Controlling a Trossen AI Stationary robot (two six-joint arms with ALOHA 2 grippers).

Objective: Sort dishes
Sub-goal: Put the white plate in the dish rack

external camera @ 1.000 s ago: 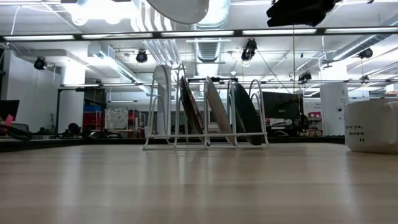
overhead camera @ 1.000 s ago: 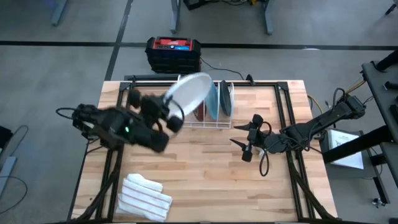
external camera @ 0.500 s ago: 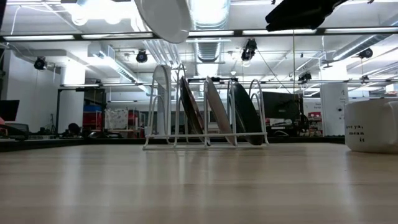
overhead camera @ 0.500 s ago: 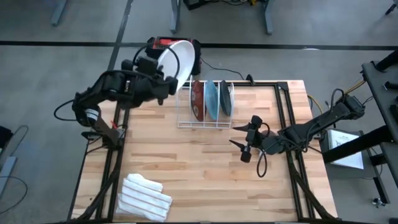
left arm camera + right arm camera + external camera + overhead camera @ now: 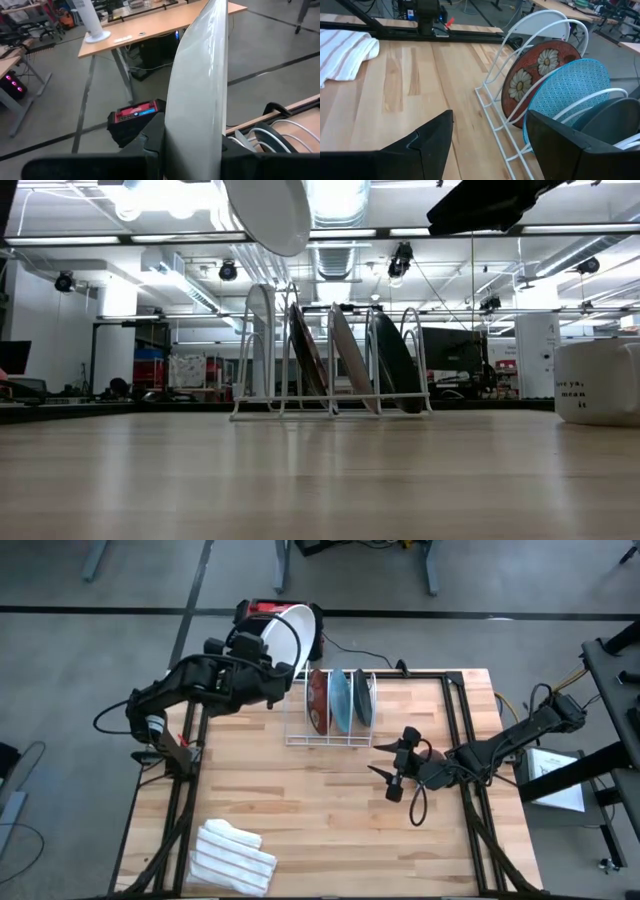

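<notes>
Three of the four dishes already stand in the white wire dish rack (image 5: 330,718) as I look down from above: the red flowered plate (image 5: 317,701), the light blue plate (image 5: 340,698) and the dark blue-grey plate (image 5: 362,698). My left gripper (image 5: 268,658) holds the last one, the plain white round plate (image 5: 285,635), on edge in the air past the table's far edge, near the rack's empty end slot. The right gripper (image 5: 392,772) waits over the middle of the wooden table (image 5: 330,820), fingers spread, nothing in them. A folded white striped cloth (image 5: 232,856) lies at the near left corner.

From table height, the white plate (image 5: 268,212) hangs above the rack (image 5: 330,360), to its left, clear of the wires; a beige mug (image 5: 598,382) sits at the right.

My left wrist camera shows the fingers clamped on the white plate's (image 5: 197,95) rim.

My right wrist camera shows open fingers facing the rack (image 5: 530,40).

I judge one placement remains: lower the white plate into the free slot.
</notes>
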